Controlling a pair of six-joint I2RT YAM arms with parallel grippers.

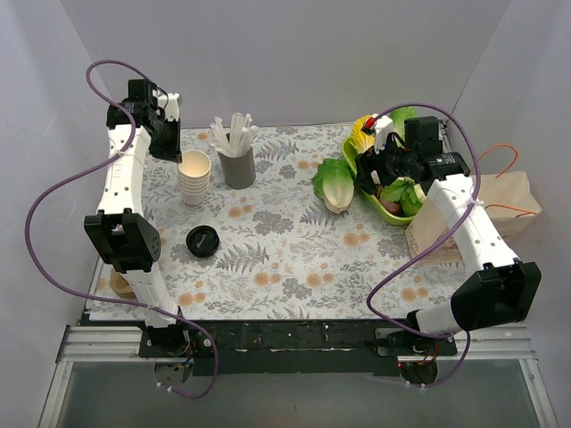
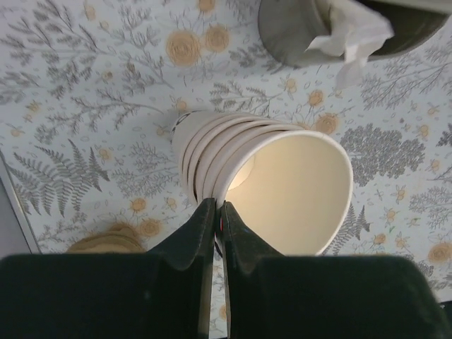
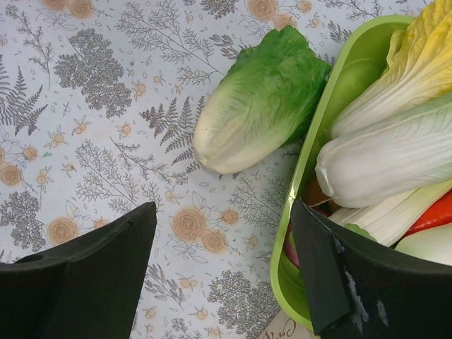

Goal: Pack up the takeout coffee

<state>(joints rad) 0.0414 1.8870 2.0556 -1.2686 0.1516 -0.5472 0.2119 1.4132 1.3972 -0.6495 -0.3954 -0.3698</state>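
No cup with a lid on it shows in any view. A stack of lidless cream paper cups [image 1: 194,176] stands at the back left; the left wrist view [image 2: 282,183] looks into it. My left gripper [image 1: 171,152] [image 2: 217,206] is shut on the near rim of the top cup, one finger outside the wall and one inside. A loose black lid [image 1: 202,241] lies on the mat in front of the stack. My right gripper [image 1: 379,165] [image 3: 222,233] is open and empty, hanging over the mat and the left edge of a green tray [image 3: 311,141].
A grey holder [image 1: 237,168] [image 2: 289,35] with white wrapped sticks stands right of the cups. A loose lettuce head [image 1: 335,185] [image 3: 261,99] lies beside the vegetable-filled tray [image 1: 384,212]. A brown paper bag [image 1: 486,209] stands at the right edge. A tan object [image 1: 120,285] lies near left.
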